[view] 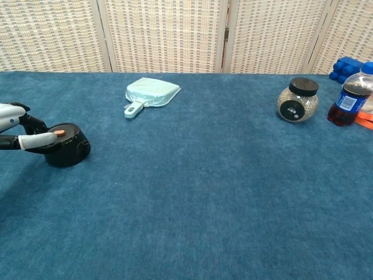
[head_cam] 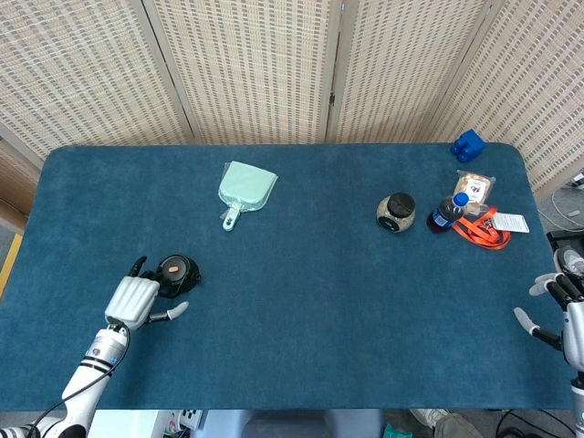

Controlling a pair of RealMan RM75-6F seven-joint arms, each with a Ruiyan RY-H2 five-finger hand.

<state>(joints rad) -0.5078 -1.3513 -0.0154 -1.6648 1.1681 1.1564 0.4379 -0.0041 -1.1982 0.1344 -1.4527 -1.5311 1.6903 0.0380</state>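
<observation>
Left hand point(head_cam: 135, 299) rested its fingers on the black device point(head_cam: 176, 270), near left; grasp incomplete. Closing around it seemed next. Right hand point(head_cam: 564, 310) lay spread.

In the chest view the left hand point(view: 17, 131) was sliced by the left edge, only a few fingers reaching in, and they covered the near side of the black device point(view: 67, 144), so the grip could not be read. The right hand point(head_cam: 561, 310) sat at the right edge of the head view, partly cut off. At the right edge of the chest view the blue blocks point(view: 347, 67) and the bottle point(view: 349, 100) were clipped. The jar's point(view: 298, 101) label print was too small to read, and so was the packet point(head_cam: 475, 187) at upper right of the head view.
</observation>
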